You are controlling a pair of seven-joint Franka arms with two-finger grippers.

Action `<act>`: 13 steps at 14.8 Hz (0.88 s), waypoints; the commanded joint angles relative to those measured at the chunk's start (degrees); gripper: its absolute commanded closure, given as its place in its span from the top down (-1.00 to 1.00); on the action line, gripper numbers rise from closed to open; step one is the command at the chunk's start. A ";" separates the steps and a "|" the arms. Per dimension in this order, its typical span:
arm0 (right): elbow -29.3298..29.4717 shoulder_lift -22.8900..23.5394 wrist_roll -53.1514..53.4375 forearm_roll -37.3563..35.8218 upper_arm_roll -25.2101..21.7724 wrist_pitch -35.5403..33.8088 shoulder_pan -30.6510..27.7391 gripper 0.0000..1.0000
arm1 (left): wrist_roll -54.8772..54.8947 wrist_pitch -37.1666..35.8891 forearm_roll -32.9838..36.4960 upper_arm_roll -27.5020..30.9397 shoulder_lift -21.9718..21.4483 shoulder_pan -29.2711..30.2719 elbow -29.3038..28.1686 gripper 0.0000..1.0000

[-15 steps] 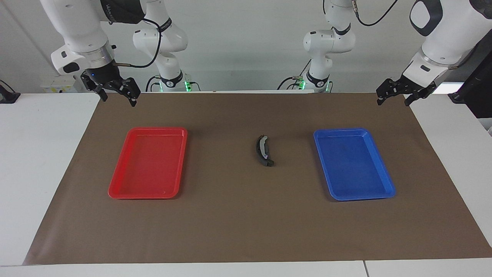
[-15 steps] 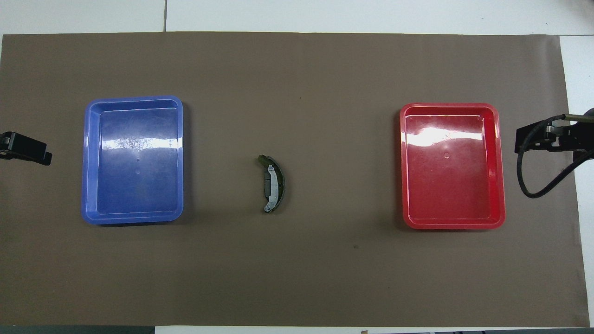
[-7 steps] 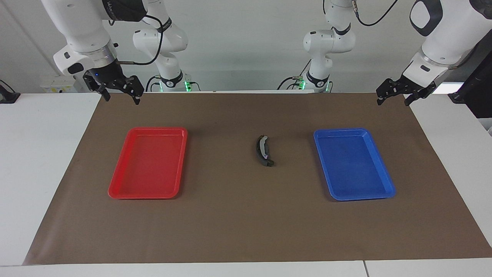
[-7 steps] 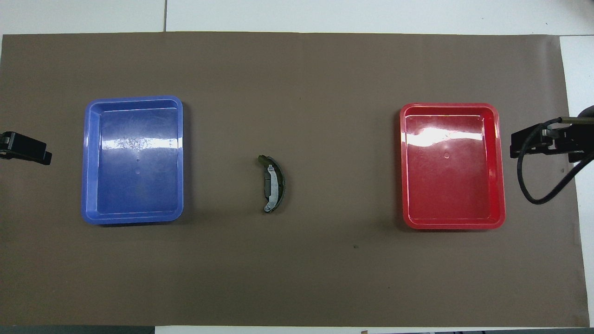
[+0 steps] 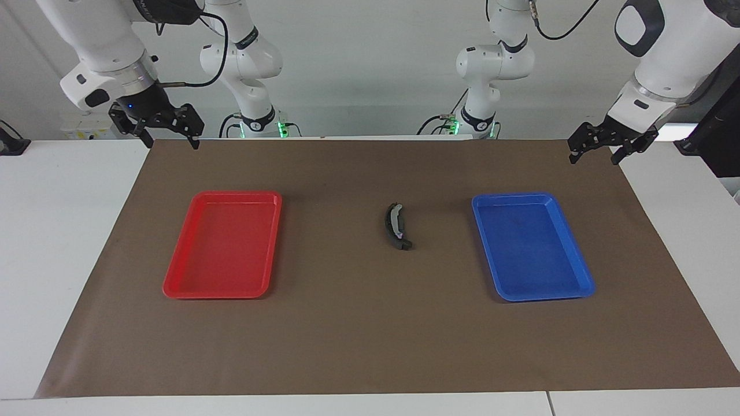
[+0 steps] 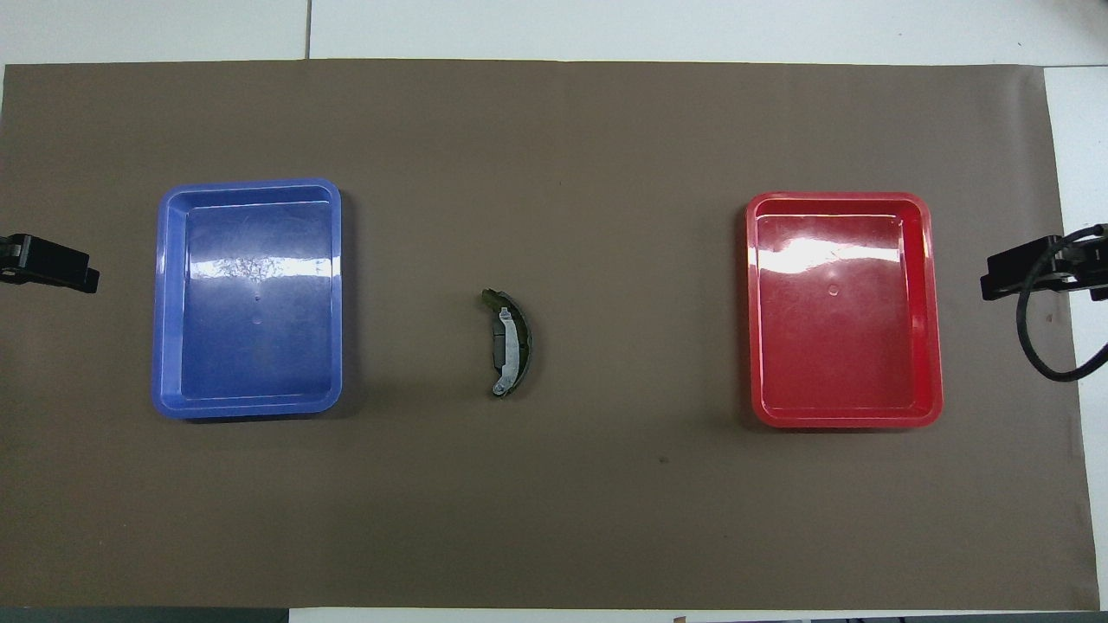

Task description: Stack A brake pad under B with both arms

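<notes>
Long crescent black brake pad with grey face (image 5: 395,226) lies mid-counter on short dark grey pad (image 5: 403,244), long axis running away from me. Left tool (image 5: 598,145) and right tool (image 5: 155,123), both spread wide and empty, hang over the counter's left and right ends, about midway along; neither is clearly nearer.

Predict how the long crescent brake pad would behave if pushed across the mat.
Probably stiff: the crescent brake pad holds its curve on the mat. Likely slides or pivots rather than rolls, lying low and long. Dark solid body, so perhaps heavy for its size.
</notes>
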 commanded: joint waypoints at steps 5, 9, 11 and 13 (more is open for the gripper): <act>1.01 0.73 2.71 0.52 0.83 1.23 -0.09 1.00 | 0.89 3.14 -1.82 -0.31 -1.17 0.43 -1.76 0.98; 0.75 0.64 2.62 0.60 0.83 1.15 -0.26 1.00 | 0.98 2.27 -1.03 -0.40 -0.73 0.16 -0.97 0.98; 0.75 0.55 2.62 0.52 0.92 1.33 -0.09 1.00 | 0.72 1.65 -0.94 -0.31 -0.55 0.07 -0.54 0.98; 0.75 0.55 2.45 0.78 0.92 0.80 -0.08 1.00 | 0.71 -0.89 -0.51 -0.40 -0.20 0.25 0.96 0.98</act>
